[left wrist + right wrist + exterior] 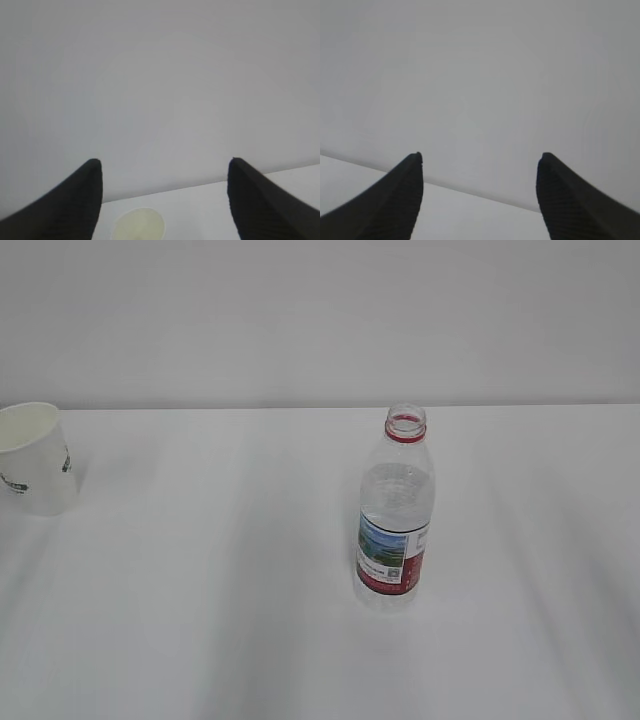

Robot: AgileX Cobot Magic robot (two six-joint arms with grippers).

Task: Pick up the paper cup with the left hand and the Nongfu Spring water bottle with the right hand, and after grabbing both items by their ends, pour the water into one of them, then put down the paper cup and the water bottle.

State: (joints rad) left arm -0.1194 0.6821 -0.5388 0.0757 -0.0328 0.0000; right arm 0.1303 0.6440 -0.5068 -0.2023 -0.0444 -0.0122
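Paper cup (pixel 35 458) and water bottle (pixel 395 515) stand untouched; left gripper (pixel 165 200) and right gripper (pixel 480 195) both gape empty, so reaching down comes next.

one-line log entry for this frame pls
cup: upright, table far left, untouched | bottle: upright, uncapped, part full | left gripper: open, above cup | right gripper: open, empty | pour: not started
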